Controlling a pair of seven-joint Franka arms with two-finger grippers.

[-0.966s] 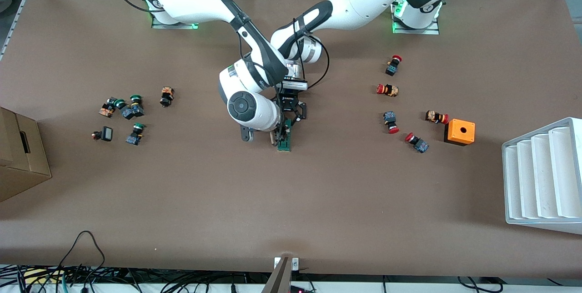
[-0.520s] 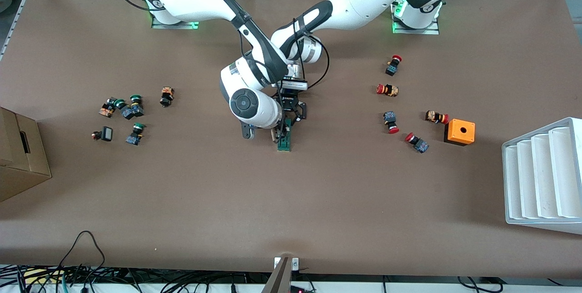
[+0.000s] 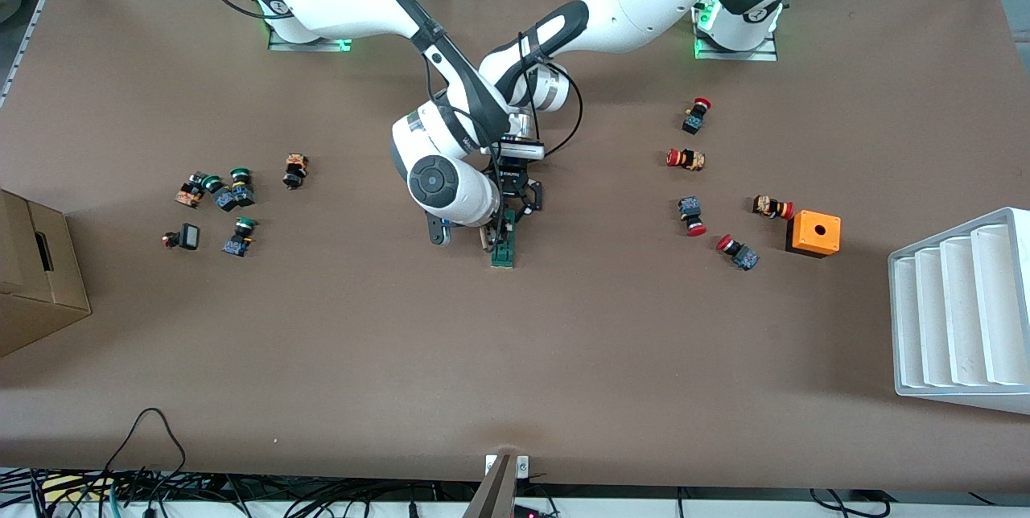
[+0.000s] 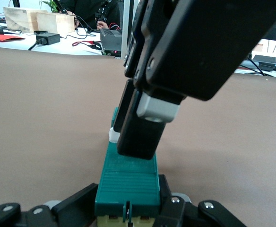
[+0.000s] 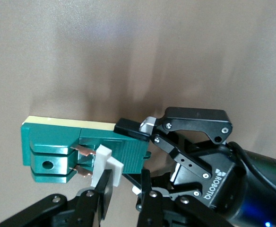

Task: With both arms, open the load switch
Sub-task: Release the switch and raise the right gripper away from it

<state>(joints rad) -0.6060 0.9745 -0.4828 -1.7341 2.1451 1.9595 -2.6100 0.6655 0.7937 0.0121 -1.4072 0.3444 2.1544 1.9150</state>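
The load switch, a narrow dark-green block, lies at the middle of the table. My left gripper is shut on the sides of its end farther from the front camera; the left wrist view shows the green body pinched between the black fingers. My right gripper comes down beside the switch. In the right wrist view that gripper is closed at the white piece, with one finger against it. The left wrist view shows the white piece just under the right gripper.
Several red-capped push buttons and an orange cube lie toward the left arm's end, next to a white rack. Green-capped buttons and a cardboard box are toward the right arm's end.
The right arm's wrist has shifted slightly toward the left arm's end. Both grippers and the switch stay where they were.
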